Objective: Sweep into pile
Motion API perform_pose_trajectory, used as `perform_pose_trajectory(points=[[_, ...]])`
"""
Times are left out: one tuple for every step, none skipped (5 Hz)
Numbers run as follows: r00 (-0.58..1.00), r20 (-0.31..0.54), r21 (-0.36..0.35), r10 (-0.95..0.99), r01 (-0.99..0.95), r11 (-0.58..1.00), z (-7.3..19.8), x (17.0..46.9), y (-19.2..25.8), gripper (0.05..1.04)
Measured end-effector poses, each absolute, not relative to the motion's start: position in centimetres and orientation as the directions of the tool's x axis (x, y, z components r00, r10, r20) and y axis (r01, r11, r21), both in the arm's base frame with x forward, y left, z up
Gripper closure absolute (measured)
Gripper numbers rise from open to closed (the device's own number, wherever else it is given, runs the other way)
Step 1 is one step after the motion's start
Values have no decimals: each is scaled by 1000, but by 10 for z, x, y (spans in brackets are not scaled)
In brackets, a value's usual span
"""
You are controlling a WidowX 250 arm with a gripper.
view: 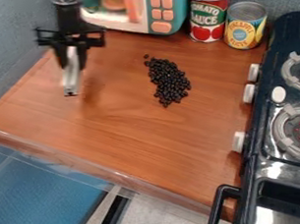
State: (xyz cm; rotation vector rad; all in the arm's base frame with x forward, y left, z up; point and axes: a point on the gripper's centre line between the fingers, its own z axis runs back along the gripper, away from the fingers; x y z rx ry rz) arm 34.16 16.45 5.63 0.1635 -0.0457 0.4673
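Note:
My gripper (70, 58) hangs over the left side of the wooden counter, near the blue-grey wall. It is shut on a narrow, pale silvery tool (72, 76) that points down and has a dark lower end. Whether that end touches the wood, I cannot tell. To the right of the tool, around the middle of the counter, lies an elongated heap of small black beans (170, 82). The heap slants from upper left to lower right, with a few loose beans at its upper end.
A teal toy microwave (160, 9) stands at the back. Beside it are a tomato sauce can (208, 12) and a pineapple can (244, 26). The black toy stove (283, 146), with pale knobs, borders the counter (149, 143) on the right. A raised edge (64, 156) runs along the front.

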Motion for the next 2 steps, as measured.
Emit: perform_pose_trajectory(points=[[876, 93, 158, 473, -482, 862, 53, 332, 197, 668], [876, 79, 193, 475, -481, 855, 48, 325, 208, 428]])
